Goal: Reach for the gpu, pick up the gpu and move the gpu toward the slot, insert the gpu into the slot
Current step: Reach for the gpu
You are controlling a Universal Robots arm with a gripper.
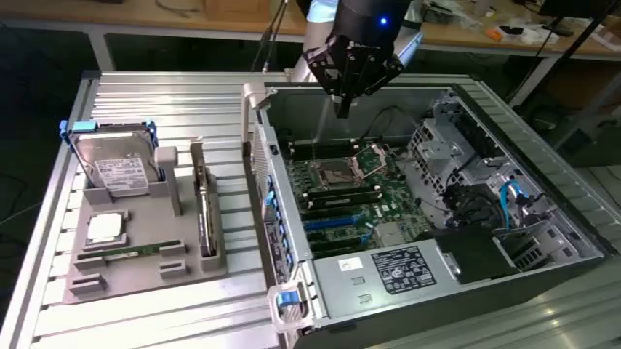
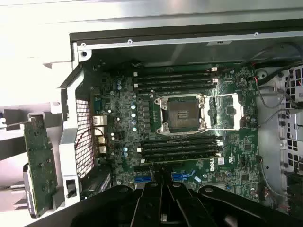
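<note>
one claw, shut and empty, above the open case

a ribbed metal table carries everything. on the exterior view's right half lies the case, its side off and its inside facing up. the green board covers the case floor. in the wrist view the board shows an open cpu socket at its middle, with black memory sockets on both sides of it.

on the exterior view's left, just beside the case, sits a grey tray. a hard drive with a white label leans upright in the tray's far part.

the gpu stands on its long edge in the tray, along the side nearest the case. nothing touches it. in the wrist view the gpu shows its green back, outside the case wall.

the slot is a blue strip on the board, between the memory sockets and the power supply. in the wrist view the slot lies just past the black finger links.

the claw hangs above the far end of the case, over the board near the socket, well apart from the gpu. its fingers are pressed together to a point and hold nothing. in the wrist view the claw points down at the board beside the slot.
</note>
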